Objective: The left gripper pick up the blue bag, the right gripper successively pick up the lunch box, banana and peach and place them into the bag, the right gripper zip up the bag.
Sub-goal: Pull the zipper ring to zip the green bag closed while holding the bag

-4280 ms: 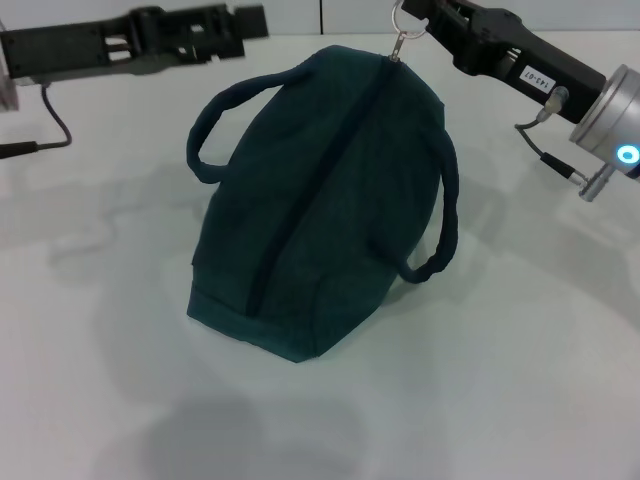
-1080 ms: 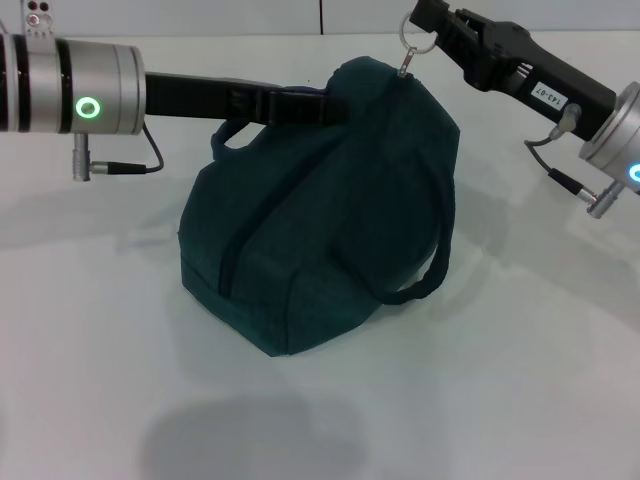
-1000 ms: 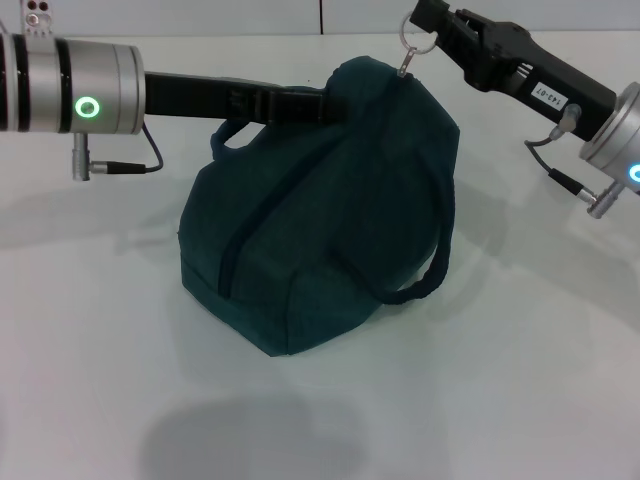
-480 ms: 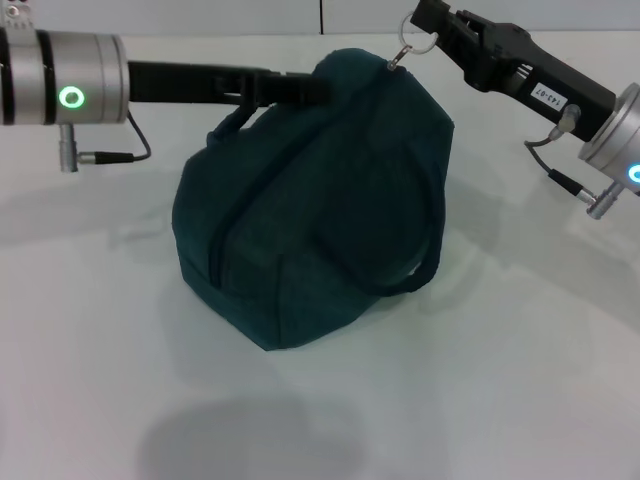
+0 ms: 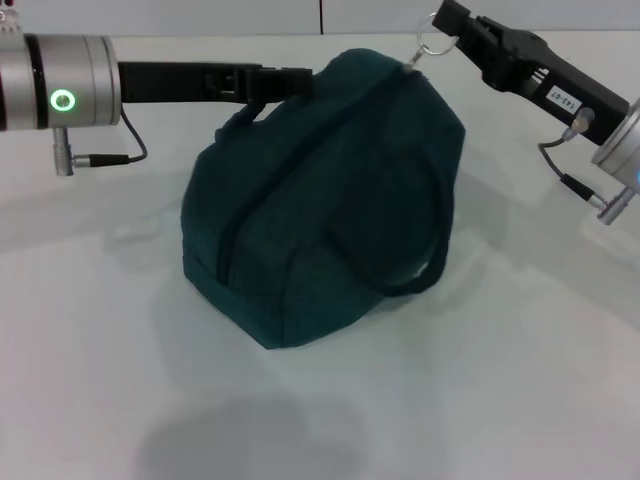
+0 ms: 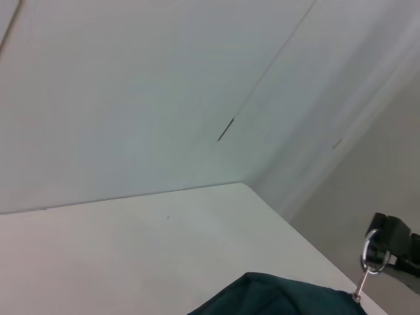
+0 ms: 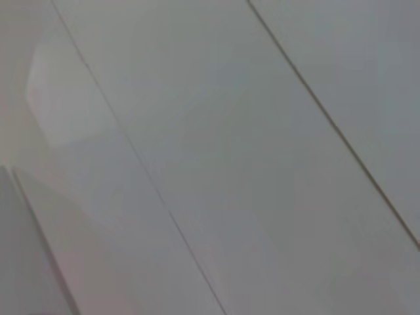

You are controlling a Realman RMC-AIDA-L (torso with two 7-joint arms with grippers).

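Blue bag (image 5: 320, 195), dark teal, bulging and zipped, is seen in the head view standing on the white table (image 5: 500, 380). The left gripper (image 5: 300, 80) is pressed against its far upper edge; the grip cannot be told. The right gripper (image 5: 452, 28) is pinched on the zipper ring (image 5: 432, 45). In the left wrist view, pale walls are shown above the bag top. In the right wrist view, only pale panels are shown.

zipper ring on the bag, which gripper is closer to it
Right. The right gripper sits at the zipper ring at the bag's far top; the left gripper is at the bag's opposite upper side.
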